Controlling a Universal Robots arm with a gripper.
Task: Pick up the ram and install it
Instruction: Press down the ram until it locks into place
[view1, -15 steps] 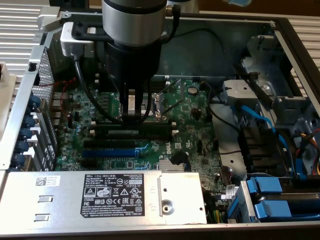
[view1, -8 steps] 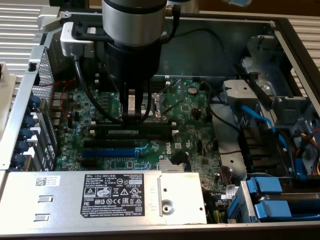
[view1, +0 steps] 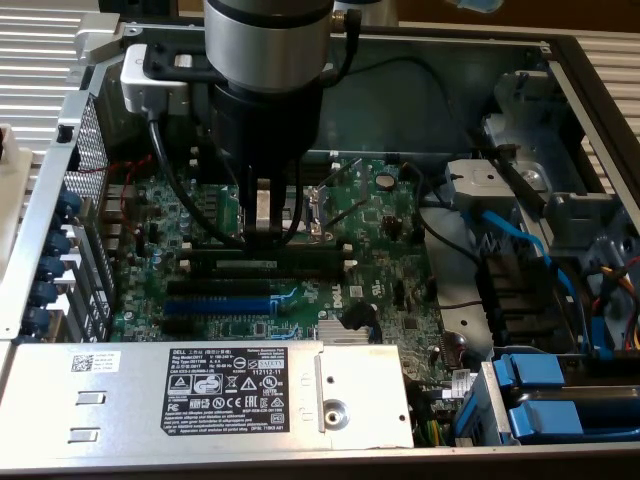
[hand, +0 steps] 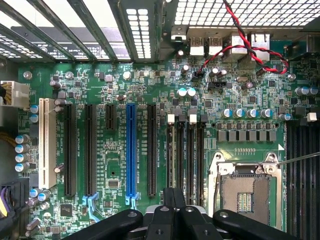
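Nearest in the exterior view lies the grey power supply (view1: 120, 385) with its black Dell label (view1: 226, 385). Beyond it is the blue expansion slot (view1: 215, 305), then the black memory slots (view1: 265, 252). The ram (view1: 285, 263) appears as a thin green strip standing on edge in one of these slots. Its long axis runs from the exterior view's left to its right, parallel to the blue slot. The gripper (view1: 262, 238) hangs directly over the ram with its jaws clenched together, and whether the tips touch the ram cannot be told. Farther back sits the CPU socket (hand: 245, 192).
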